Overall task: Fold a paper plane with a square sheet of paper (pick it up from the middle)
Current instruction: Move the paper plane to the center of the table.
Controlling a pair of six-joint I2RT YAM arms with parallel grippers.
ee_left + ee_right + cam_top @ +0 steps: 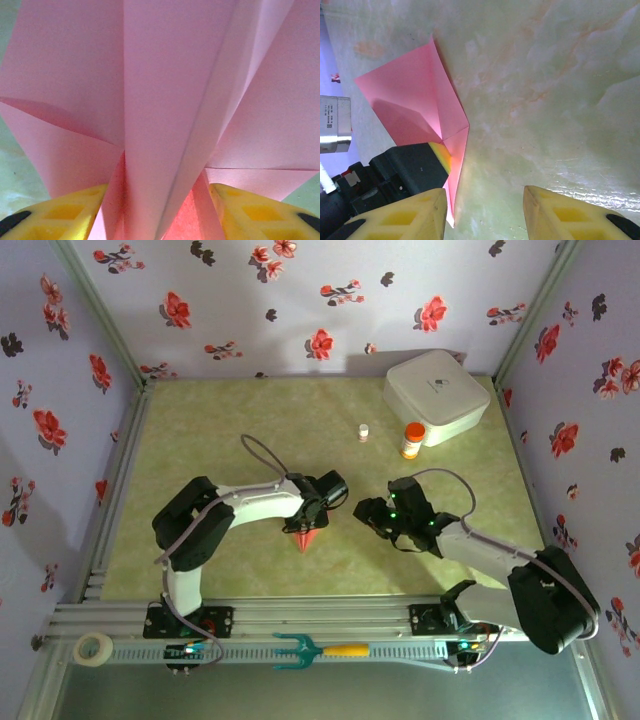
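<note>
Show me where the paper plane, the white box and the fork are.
paper plane (305, 537): top view, on its visible pointed end.
white box (436, 390): top view, middle of its lid.
fork (321, 650): top view, where the teal head meets the orange handle.

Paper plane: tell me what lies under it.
Green marbled table spreads beneath the paper plane. The left gripper covers one end, so what lies under that part is hidden.

You see the slim salmon-pink paper dart (305, 538) just left of centre in the top view, its sharp tip pointing to 6 o'clock. From the left wrist, the salmon-pink paper dart (165, 100) shows a centre crease, its folded layers fanning out toward 12 o'clock.
</note>
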